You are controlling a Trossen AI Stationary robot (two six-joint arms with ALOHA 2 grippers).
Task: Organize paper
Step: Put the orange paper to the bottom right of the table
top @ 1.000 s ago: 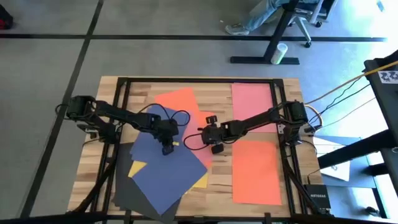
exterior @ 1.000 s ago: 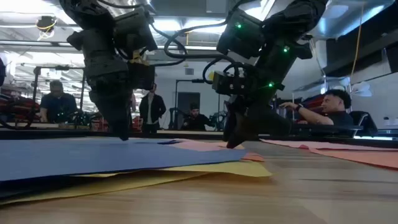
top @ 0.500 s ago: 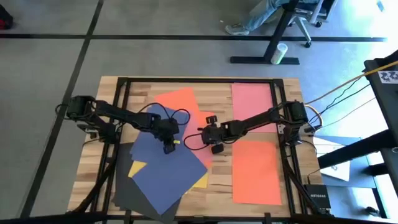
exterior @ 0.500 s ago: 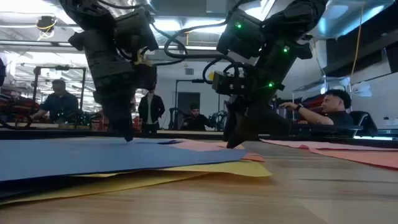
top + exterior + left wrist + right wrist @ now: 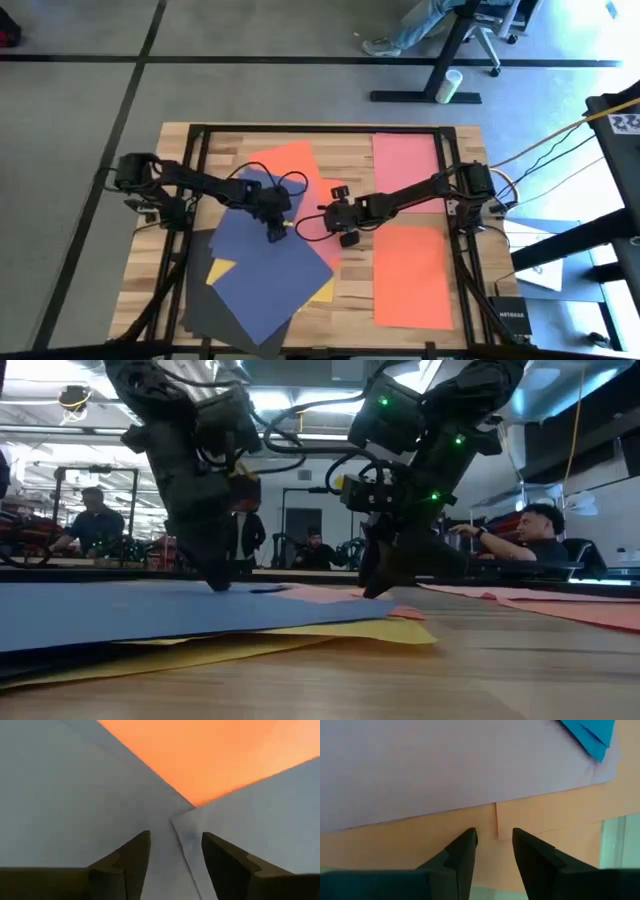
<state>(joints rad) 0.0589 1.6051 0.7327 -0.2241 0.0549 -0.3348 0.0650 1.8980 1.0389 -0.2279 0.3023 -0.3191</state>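
We see the left claw (image 5: pixel 275 233) spread, tips on the navy sheet (image 5: pixel 262 275); right claw (image 5: pixel 344 238) spread over the pink sheet (image 5: pixel 318 222).

The left tool (image 5: pixel 275 229) has slid right across the navy sheet (image 5: pixel 262 270).

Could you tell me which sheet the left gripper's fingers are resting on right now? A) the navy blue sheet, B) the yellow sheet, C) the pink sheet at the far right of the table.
A: in the high view the left gripper sits over the navy blue sheet.
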